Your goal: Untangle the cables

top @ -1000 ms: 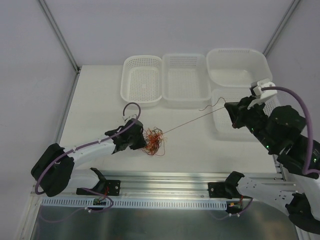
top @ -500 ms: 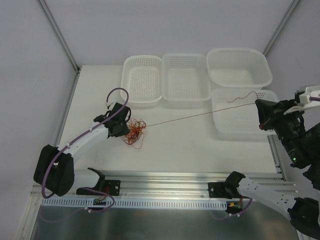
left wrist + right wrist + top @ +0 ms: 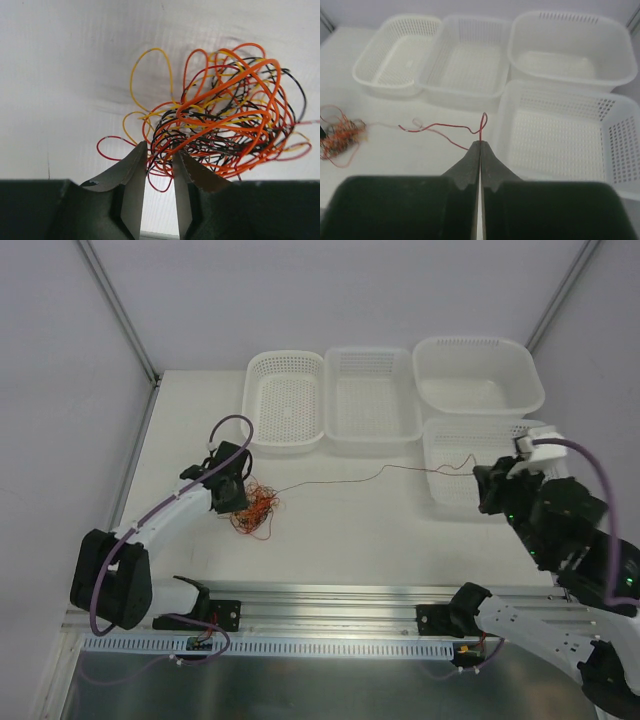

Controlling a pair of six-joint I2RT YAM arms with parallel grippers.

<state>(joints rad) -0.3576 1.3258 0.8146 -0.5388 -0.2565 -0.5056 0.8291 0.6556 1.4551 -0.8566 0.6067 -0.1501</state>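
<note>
Starting at the left gripper [image 3: 160, 161]: its fingers [image 3: 132, 170] are parted by a narrow gap, tips nosed into the near edge of the clump of cables [image 3: 225, 115]. A few red and orange loops cross the gap and none looks clamped. The clump sits on the table [image 3: 350, 530] left of centre, with bare white surface between it and the left edge.

Over to the right gripper [image 3: 480, 144]: jaws pressed tight together, pinching 1 red strand [image 3: 481, 129] right at the tip. The strand sags slack leftward over bare table toward the clump. Its far end runs into the clump, and I cannot tell if it is free of the knot.

The right gripper hangs at the left rim of the near-right basket [image 3: 555, 125], and 3 other baskets [image 3: 370, 400] line the far edge.

The right wrist view cuts the clump at its left border, and in the left wrist view the fingers hide the clump's lower rim
</note>
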